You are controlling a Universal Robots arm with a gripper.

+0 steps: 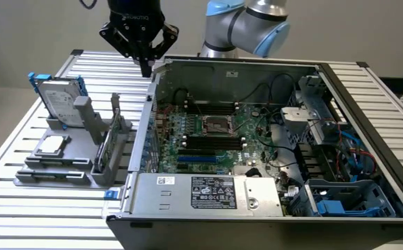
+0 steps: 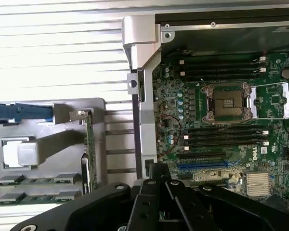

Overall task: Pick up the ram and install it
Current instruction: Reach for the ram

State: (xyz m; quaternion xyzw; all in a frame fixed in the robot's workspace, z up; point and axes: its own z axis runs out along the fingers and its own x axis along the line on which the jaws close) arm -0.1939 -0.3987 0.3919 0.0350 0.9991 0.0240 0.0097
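Two ram sticks (image 2: 36, 181) lie as thin green strips in the slots of the grey holder (image 2: 48, 113), outside the computer case. My gripper (image 1: 146, 66) hangs high above the case's wall on the exterior view's left, between the holder and the case. Its black fingers (image 2: 156, 180) are shut with nothing between them. The black memory slots (image 1: 211, 141) on the motherboard flank the processor socket (image 1: 215, 125); they appear again as the slots (image 2: 226, 137) beside the socket (image 2: 227, 102).
The holder (image 1: 55, 174) also carries a silver hard drive (image 1: 61, 104) in blue rails, a processor chip (image 1: 52, 146) and an upright card with a metal bracket (image 1: 111, 140). The open case (image 1: 208, 192) holds a power supply, cables and blue drive bays (image 1: 340, 200). Everything rests on a slatted aluminium table (image 1: 20, 219).
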